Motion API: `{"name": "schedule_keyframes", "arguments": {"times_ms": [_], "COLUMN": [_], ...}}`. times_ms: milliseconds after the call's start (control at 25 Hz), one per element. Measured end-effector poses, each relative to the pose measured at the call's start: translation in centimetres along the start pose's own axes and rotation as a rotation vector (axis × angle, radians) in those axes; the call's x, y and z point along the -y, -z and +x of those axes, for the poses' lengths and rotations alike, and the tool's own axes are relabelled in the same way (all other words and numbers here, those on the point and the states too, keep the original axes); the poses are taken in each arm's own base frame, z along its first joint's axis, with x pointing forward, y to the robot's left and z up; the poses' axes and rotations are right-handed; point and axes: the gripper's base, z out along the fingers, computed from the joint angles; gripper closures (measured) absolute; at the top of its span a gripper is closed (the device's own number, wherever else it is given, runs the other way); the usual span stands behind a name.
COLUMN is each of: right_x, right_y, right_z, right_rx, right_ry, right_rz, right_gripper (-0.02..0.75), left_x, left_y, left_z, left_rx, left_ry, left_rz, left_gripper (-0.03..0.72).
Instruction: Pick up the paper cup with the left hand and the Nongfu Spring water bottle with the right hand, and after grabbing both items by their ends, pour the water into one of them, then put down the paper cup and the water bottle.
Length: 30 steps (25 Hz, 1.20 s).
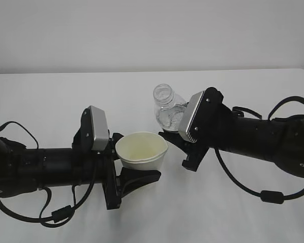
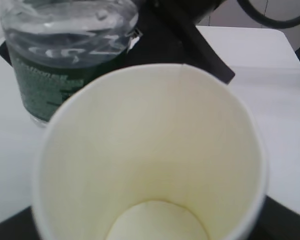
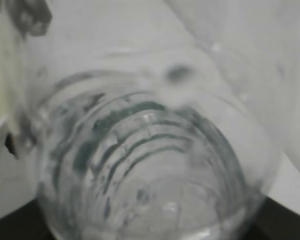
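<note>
Paper cup [image 1: 141, 150]: upright, empty, clamped in left hand [image 1: 122, 172] above surface [image 1: 50, 96]. Water bottle [image 1: 169, 110]: clamped in right hand [image 1: 185, 147], just beside cup, leaning toward it. Advice: bring mouth over rim, tip slowly.

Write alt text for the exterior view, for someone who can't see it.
Two black robot arms meet over a white table: the left gripper holds a white paper cup, open end up, and the right gripper holds a clear uncapped water bottle just behind it, mouth tipped slightly left.

a white table [image 1: 142, 223] meets a plain pale wall [image 1: 142, 30].
</note>
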Motion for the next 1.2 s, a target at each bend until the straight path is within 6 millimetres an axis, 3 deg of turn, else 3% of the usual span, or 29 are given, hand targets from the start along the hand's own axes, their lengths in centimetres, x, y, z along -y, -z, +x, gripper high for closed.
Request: {"name": "schedule_keyframes", "arguments": {"times_ms": [1200], "right_x": [1.5], "right_y": [-0.1], "right_z": [-0.1], "right_rx": [-0.023], "right_ry": [0.253], "right_rz": [0.133], "right_gripper": [0.264], "left_x": [0.1], "left_y": [0.0], "left_z": [0.0], "left_rx": [-0.002], "left_ry": [-0.006], "left_rz": [0.007], "left_gripper": [0.217]}}
